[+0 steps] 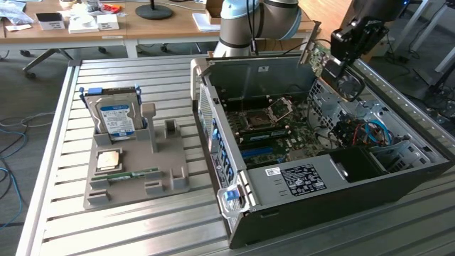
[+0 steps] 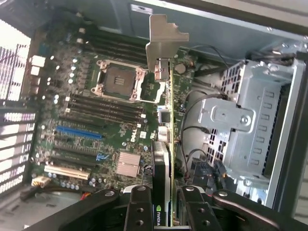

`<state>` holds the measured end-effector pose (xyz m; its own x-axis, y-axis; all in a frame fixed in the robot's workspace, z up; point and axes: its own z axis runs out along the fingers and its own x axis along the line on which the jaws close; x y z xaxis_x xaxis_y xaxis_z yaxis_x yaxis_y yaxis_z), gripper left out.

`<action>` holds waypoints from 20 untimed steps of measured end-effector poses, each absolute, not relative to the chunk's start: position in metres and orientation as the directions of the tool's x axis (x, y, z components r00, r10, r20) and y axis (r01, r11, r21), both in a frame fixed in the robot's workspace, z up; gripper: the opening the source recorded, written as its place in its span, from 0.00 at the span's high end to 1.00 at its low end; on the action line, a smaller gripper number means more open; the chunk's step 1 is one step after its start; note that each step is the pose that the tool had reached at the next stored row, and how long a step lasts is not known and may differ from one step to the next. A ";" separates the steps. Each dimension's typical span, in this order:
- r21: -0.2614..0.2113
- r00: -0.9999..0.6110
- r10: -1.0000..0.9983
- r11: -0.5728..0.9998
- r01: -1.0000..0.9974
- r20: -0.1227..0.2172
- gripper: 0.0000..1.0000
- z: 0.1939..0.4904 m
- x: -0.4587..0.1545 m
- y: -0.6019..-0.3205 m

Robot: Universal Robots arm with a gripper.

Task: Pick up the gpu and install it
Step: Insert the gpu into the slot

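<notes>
The gpu [image 1: 347, 84], a dark card with a black fan face and a silvery end bracket, hangs over the far right part of the open computer case [image 1: 313, 213]. My gripper [image 1: 342, 60] is shut on it from above. In the wrist view the gpu [image 2: 166, 144] appears edge-on between my fingers [image 2: 139, 209], its bracket [image 2: 162, 41] pointing toward the case's rear wall. Below it lies the motherboard [image 2: 96, 110] with its expansion slots [image 2: 79, 132]. The card is clear of the board, not seated in any slot.
A grey parts tray [image 1: 135, 186] on the slatted table at the exterior view's left holds a hard drive with a blue-white label [image 1: 117, 120], a CPU [image 1: 108, 160] and a green RAM stick [image 1: 135, 175]. A metal drive cage [image 2: 250, 115] and cables [image 1: 373, 130] sit beside the gpu.
</notes>
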<state>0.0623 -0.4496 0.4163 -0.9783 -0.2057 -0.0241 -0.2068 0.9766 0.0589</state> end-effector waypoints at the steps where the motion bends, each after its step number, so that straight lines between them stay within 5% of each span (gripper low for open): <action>1: 0.059 -0.975 -0.222 0.973 -0.223 -0.024 0.73 0.416 0.062 -0.450; 20: 0.059 -0.842 -0.539 0.840 -0.540 -0.024 0.73 0.415 0.062 -0.450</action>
